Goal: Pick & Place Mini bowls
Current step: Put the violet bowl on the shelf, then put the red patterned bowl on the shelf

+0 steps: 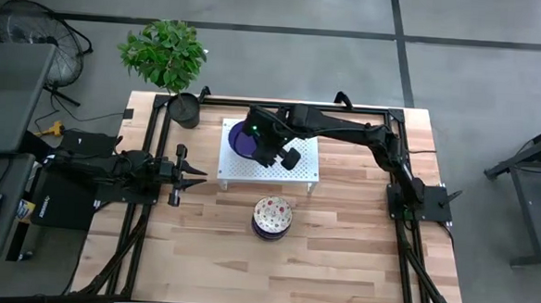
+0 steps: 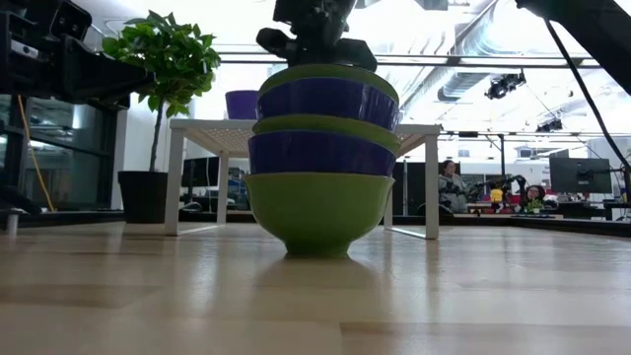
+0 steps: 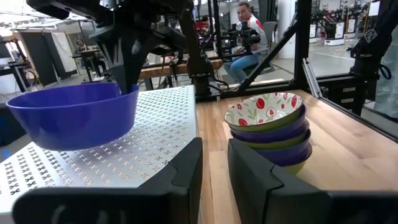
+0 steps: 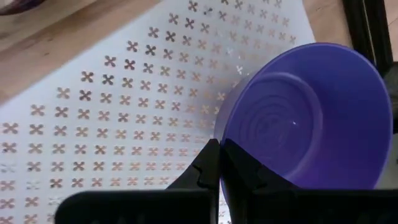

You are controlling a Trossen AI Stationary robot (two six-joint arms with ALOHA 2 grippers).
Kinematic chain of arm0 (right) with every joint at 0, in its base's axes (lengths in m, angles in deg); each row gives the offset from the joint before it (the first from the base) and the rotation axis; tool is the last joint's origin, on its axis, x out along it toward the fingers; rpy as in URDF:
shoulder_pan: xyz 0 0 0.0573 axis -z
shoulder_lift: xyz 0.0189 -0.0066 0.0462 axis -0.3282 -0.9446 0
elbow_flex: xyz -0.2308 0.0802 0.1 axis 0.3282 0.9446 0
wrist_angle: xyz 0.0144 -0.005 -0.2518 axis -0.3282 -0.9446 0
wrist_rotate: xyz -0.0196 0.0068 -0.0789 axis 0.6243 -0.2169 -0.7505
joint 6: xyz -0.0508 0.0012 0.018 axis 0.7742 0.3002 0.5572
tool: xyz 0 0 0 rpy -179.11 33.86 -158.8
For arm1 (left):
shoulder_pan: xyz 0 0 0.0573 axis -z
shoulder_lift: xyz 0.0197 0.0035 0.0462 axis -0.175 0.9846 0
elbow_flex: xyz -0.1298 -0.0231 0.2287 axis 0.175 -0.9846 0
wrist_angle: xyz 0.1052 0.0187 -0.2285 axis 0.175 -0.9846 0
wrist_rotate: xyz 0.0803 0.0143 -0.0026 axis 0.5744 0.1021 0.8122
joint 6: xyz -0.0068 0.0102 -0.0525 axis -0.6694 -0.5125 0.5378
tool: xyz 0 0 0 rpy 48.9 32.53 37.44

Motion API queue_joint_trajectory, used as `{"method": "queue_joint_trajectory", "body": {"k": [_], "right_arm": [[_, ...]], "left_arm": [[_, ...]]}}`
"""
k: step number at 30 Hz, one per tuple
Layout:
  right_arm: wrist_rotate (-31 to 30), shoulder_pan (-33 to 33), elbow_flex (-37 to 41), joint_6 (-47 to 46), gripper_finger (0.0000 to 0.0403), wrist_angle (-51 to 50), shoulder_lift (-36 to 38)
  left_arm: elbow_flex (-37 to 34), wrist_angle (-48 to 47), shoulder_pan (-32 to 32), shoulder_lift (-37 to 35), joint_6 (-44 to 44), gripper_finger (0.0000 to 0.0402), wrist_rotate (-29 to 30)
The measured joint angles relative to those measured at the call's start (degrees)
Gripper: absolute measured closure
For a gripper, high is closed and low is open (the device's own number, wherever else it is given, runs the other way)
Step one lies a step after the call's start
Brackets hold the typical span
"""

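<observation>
Here, the wooden table [image 1: 339,257] carries a white perforated riser shelf [image 1: 297,171], which stands directly beneath the right gripper [image 4: 221,149]. The right arm [image 1: 364,133] reaches over the shelf from the table's far right side. Its gripper is closed, with the two dark fingers pinching the rim of a solid blue mini bowl [image 4: 305,118]; one finger sits inside the rim and the other outside. In the left wrist view this bowl [image 3: 71,115] hangs tilted just above the shelf surface, and whether its base touches the shelf cannot be determined.

The stack of mini bowls [image 1: 273,217] stands on the bare table, nearer the front edge than the right gripper and well apart from it. It lies between the two arms, closer to the shelf. In the low view the stack alternates green and blue bowls, with a green bowl [image 2: 317,212] at the bottom. The top bowl [image 3: 264,111] has a cream inside with red and green speckles.

The left gripper [image 1: 190,173] waits above the table beside the shelf's left end, fingers slightly parted and holding nothing.

A black plant pot [image 1: 184,110] stands behind the left gripper, at the table's far corner.
</observation>
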Motion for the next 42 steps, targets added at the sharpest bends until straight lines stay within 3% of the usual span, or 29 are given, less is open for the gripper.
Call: {"method": "queue_joint_trajectory", "body": {"k": [10,22,35,42], "right_arm": [[2.83,-0.22,0.0,-1.76,0.0403,-0.84,0.0],[2.01,-0.62,0.0,-5.9,0.0398,-0.04,0.0],[2.32,-0.72,0.0,-7.06,0.033,1.07,0.0],[1.4,-1.25,-0.62,-12.1,0.0299,1.69,0.46]], "left_arm": [[0.0,0.02,0.0,0.0,0.0,0.033,0.0],[0.0,0.02,0.0,0.0,0.0,0.033,0.01],[0.0,0.02,0.0,0.0,0.0,0.033,0.01],[0.0,0.0,0.0,0.0,0.0,0.033,0.02]]}}
